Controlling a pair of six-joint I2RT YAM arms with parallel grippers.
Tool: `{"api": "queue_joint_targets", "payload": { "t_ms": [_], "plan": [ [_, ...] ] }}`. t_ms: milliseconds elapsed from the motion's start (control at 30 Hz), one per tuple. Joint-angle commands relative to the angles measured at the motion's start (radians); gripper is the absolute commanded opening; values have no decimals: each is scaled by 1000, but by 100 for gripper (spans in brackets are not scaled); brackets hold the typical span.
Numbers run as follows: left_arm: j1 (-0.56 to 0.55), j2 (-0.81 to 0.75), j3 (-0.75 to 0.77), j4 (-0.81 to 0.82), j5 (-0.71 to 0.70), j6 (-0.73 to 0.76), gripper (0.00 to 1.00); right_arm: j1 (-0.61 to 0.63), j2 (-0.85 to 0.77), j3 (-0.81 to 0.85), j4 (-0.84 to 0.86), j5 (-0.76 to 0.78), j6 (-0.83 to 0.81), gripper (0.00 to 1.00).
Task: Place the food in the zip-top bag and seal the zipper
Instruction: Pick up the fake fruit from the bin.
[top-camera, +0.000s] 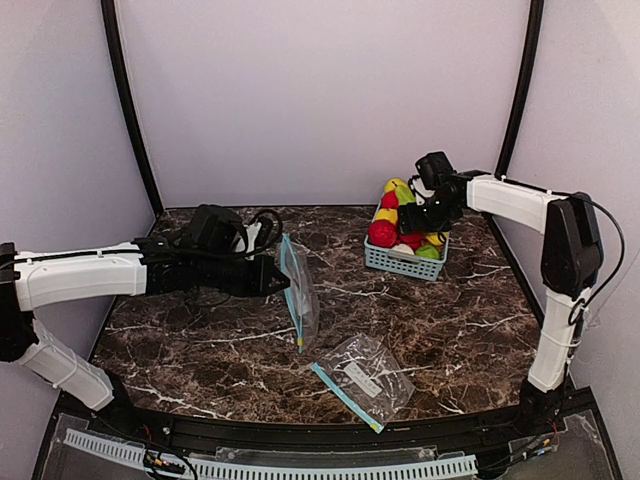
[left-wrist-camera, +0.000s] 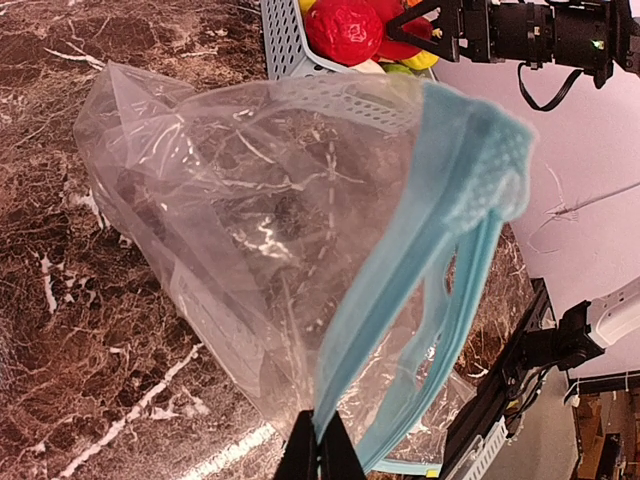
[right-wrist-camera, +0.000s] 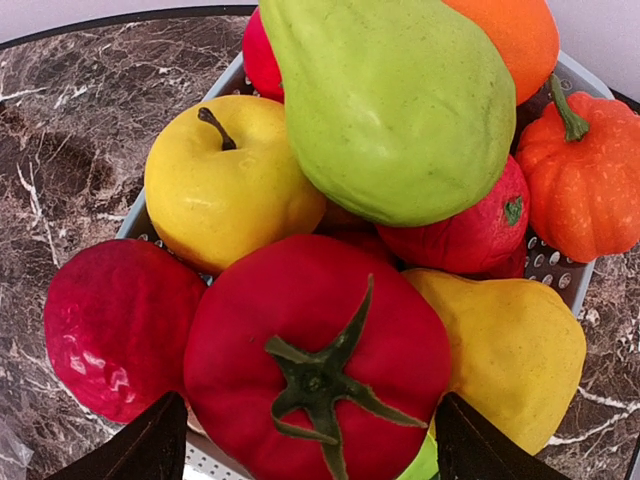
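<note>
The food (top-camera: 400, 215) is a heap of glossy toy fruits in a light-blue basket (top-camera: 400, 262) at the back right. My right gripper (top-camera: 425, 215) hangs over the heap. In the right wrist view it (right-wrist-camera: 305, 420) stands open, one dark finger on each side of a red tomato (right-wrist-camera: 315, 360). Around the tomato lie a green pear (right-wrist-camera: 400, 100), a yellow apple (right-wrist-camera: 225, 180) and an orange pumpkin (right-wrist-camera: 585, 190). My left gripper (left-wrist-camera: 320, 450) is shut on the blue zipper band (left-wrist-camera: 430, 260) of a clear zip-top bag (left-wrist-camera: 250, 230), holding it upright (top-camera: 300, 295) with its mouth partly spread.
A second clear bag (top-camera: 365, 378) with a blue zipper lies flat near the front edge. The basket (left-wrist-camera: 285, 40) sits beyond the held bag in the left wrist view. Dark marble tabletop (top-camera: 450, 330) lies between bag and basket. Pale walls close in the back and sides.
</note>
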Motion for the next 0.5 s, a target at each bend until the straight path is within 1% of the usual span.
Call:
{"api": "queue_joint_targets", "payload": {
  "t_ms": [0,300,467],
  "plan": [
    [-4,1,24,-5,6,-3,1,-9,25,35,5,31,-14,82],
    [-4,0,21,-7,6,-6,1,-10,21,35,9,29,-21,65],
    [-3,-2,21,-4,8,-9,1,-11,7,27,18,28,-24,62]
  ]
}}
